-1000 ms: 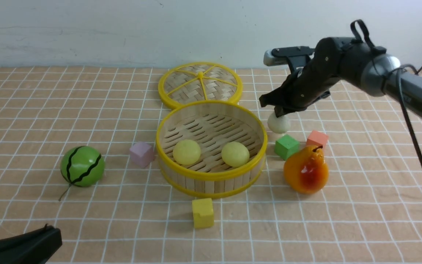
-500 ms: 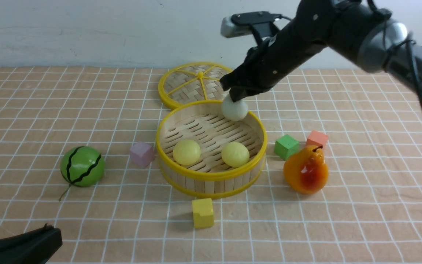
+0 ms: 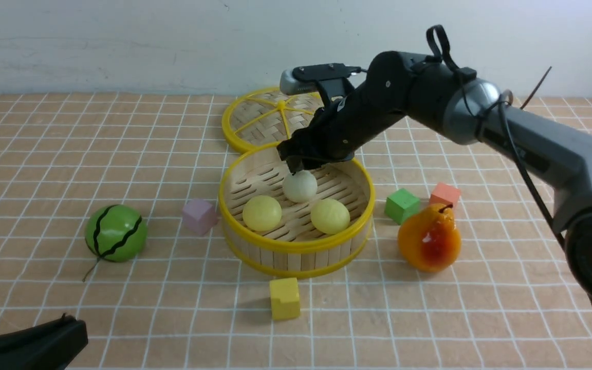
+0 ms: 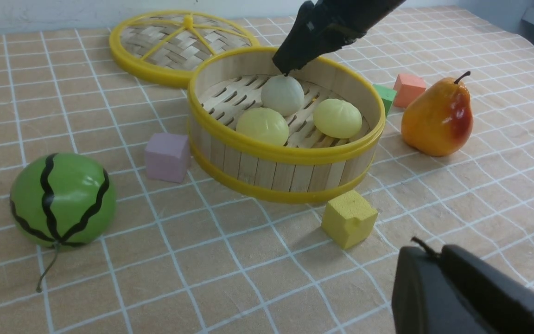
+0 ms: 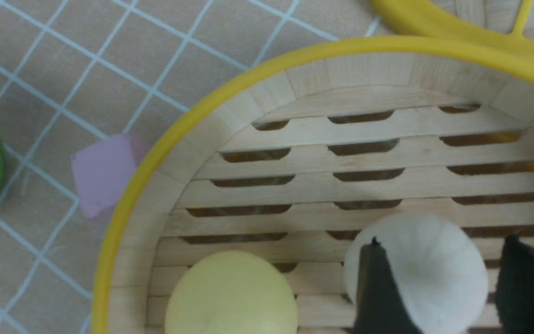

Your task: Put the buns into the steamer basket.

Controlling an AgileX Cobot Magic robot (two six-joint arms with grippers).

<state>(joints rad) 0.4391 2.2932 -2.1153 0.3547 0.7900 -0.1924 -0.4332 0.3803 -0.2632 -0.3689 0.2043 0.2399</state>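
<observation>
while yellow cube (image 3: 285, 299) sits before basket (image 3: 296, 246) | lid (image 3: 255, 121) behind

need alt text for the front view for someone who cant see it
A bamboo steamer basket holds two pale yellow buns and an off-white bun, with the right arm's open fingers just above the off-white one. Its woven lid lies behind; a striped melon, a pear and small colored blocks sit around the basket.
</observation>
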